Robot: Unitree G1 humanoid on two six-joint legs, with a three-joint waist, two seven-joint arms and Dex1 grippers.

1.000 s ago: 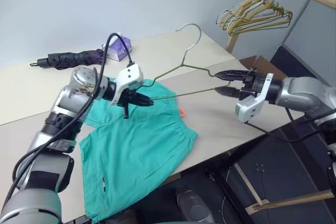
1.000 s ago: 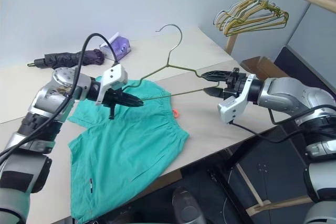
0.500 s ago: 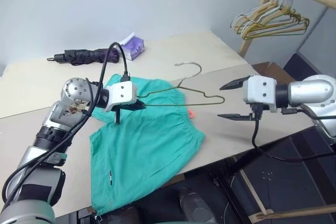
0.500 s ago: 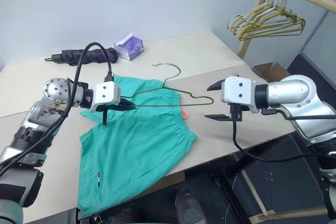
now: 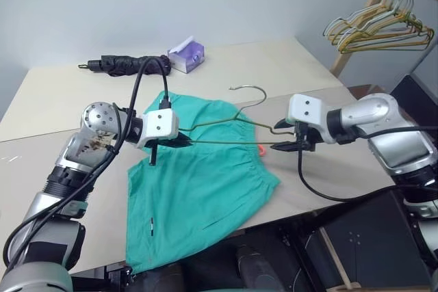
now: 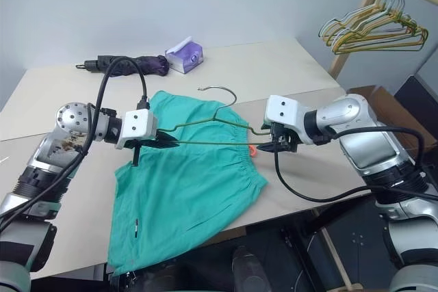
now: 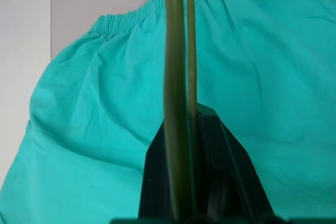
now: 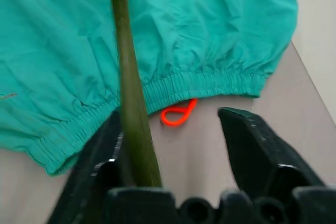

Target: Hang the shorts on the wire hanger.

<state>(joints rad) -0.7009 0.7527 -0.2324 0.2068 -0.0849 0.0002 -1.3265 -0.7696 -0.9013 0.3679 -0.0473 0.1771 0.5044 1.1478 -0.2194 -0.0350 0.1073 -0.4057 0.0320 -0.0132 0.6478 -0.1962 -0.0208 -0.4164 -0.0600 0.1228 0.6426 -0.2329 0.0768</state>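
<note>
Your left gripper [image 5: 183, 141] clamps one end of the wire hanger [image 5: 229, 128] above the shorts [image 5: 205, 182] lying flat on the table [image 5: 274, 66]; your right gripper [image 8: 178, 129] stands parted around the other end.

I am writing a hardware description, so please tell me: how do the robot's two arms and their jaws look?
Both arms have silver-grey metal shells with dark joints. The left gripper and the right gripper each carry a white boxy wrist housing and two black, tapered jaws. A thick black cable loops above the left arm; a thinner black cable hangs under the right arm. The left arm's round silver joint cap looks scuffed.
</note>
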